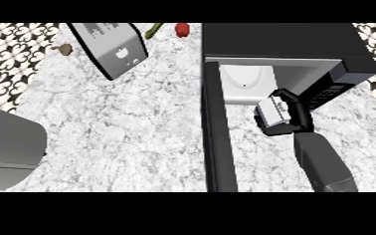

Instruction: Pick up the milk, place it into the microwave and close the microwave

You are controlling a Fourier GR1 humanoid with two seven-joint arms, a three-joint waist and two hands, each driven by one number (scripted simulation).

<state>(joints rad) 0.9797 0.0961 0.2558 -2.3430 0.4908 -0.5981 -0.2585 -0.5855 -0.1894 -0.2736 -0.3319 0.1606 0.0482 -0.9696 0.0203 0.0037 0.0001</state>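
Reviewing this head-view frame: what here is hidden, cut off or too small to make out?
- Milk carton: largely covered by the right hand curled round it.
- Left hand: not in view.
- Microwave interior: only partly visible past its open door.
- Toaster: top cut by the frame edge.
- Small brown item and red item: too small to identify.

Right forearm: mine, grey, rising from the lower edge, angled up and leftward.
Right hand point(292, 114): my fingers curled round the milk point(273, 112).
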